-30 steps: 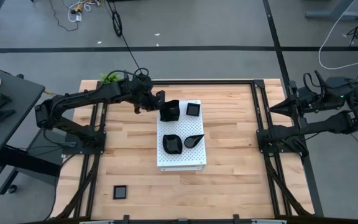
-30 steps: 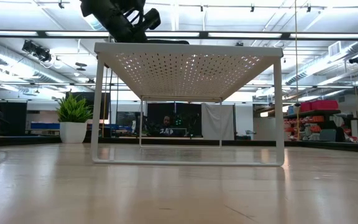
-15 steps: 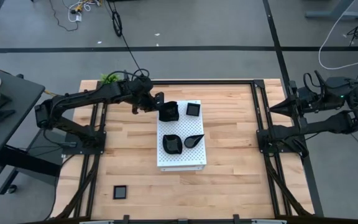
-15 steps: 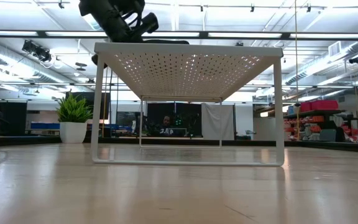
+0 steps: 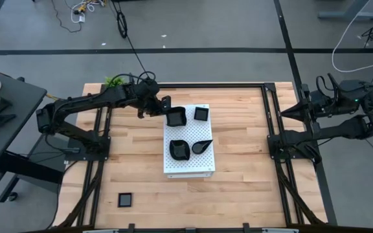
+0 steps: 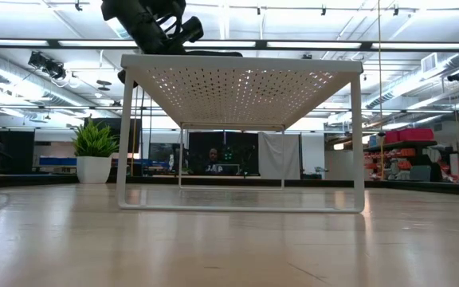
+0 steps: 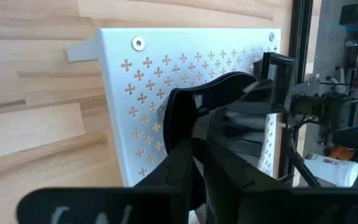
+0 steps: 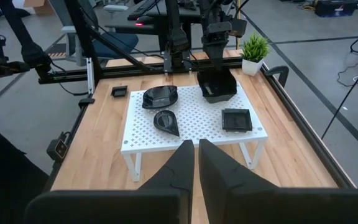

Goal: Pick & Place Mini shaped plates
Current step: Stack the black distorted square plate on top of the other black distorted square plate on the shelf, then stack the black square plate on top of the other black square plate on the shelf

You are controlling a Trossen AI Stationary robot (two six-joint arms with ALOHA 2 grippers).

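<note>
The wooden table [image 5: 238,194] carries a white perforated stand [image 5: 188,165], raised on legs; the left arm reaches across the table's far left part, and the left gripper [image 5: 165,106] sits at the stand's far left corner; the right arm is folded back at the table's right edge, well apart from the stand, its right gripper [image 8: 195,163] with fingers pressed together, holding nothing.

Just ahead of the left jaws sits the large square plate [image 5: 176,116], deep-walled and glossy black, resting on the stand's far left corner; in the left wrist view the fingers reach its near wall, but whether they grip it or stand slightly parted I cannot tell; beside it, farther from the jaws, lies the small square plate [image 5: 201,114]; nearer the stand's middle lie the wavy-edged plate [image 5: 179,149] and, just beside it, the teardrop plate [image 5: 201,147]; well apart from both jaws, on the bare table near its front left corner, lies another small square dish [image 5: 125,199]; a potted green plant [image 5: 114,81] stands behind the left gripper at the table's far edge.
</note>
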